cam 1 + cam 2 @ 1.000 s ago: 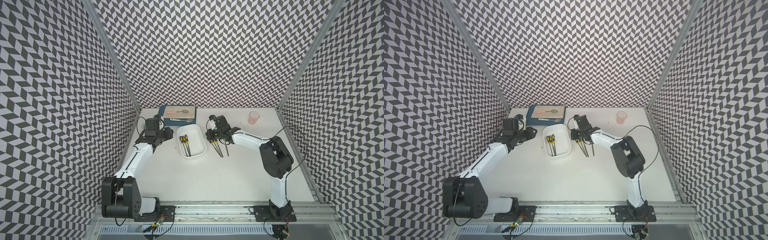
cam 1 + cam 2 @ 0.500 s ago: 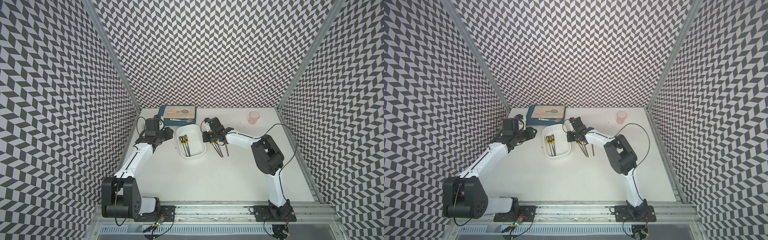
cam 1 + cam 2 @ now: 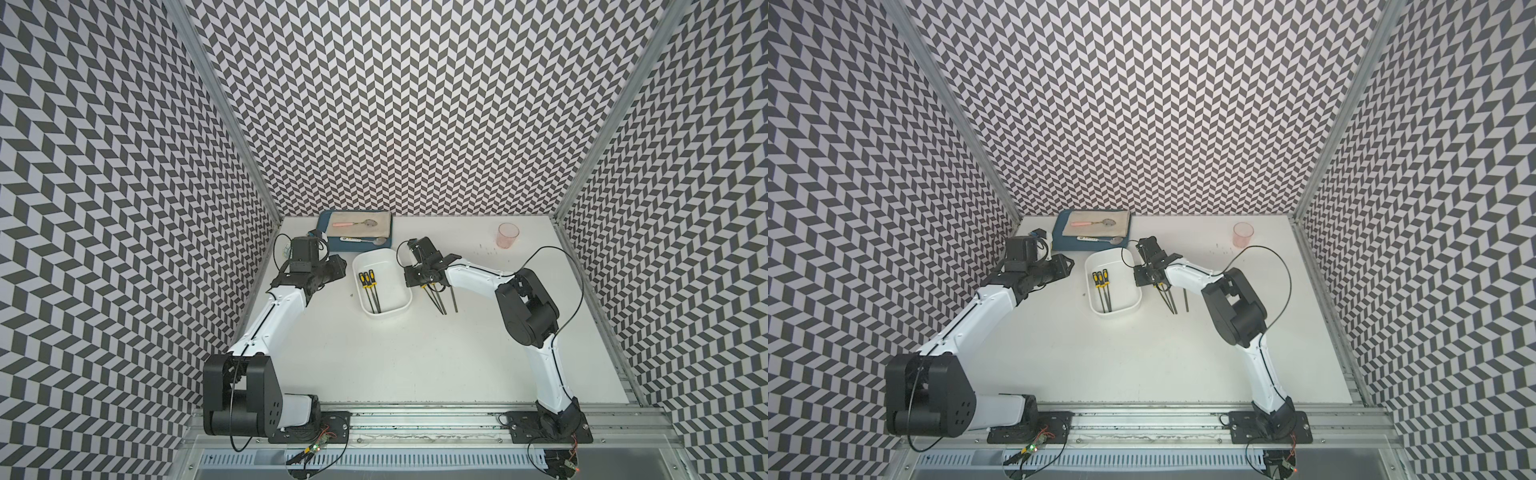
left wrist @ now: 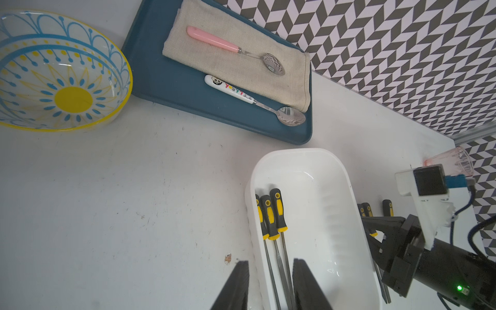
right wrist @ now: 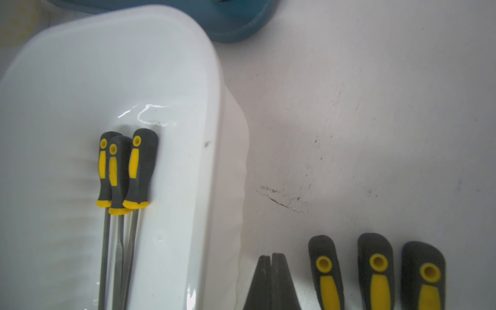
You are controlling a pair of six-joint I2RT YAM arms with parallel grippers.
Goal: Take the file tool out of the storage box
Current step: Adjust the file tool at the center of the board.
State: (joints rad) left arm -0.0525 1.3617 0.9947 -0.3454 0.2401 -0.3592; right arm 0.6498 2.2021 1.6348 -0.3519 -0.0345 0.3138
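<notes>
Right gripper [image 5: 270, 256] was clenched empty beside white plastic storage box [image 5: 214, 134]; three yellow-black-handled files [image 5: 120, 171] lay inside. Left gripper [image 4: 270, 261] sat parted, empty.

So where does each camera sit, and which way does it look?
Top views: high overhead, looking down at the table; left arm, right arm show.
Left wrist: on left arm, facing storage box and tray; left gripper shows, open.
Right wrist: on right arm, over storage box; right gripper shows, shut.
All share its three files.

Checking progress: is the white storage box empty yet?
Not empty: three files lie side by side inside the storage box.
</notes>
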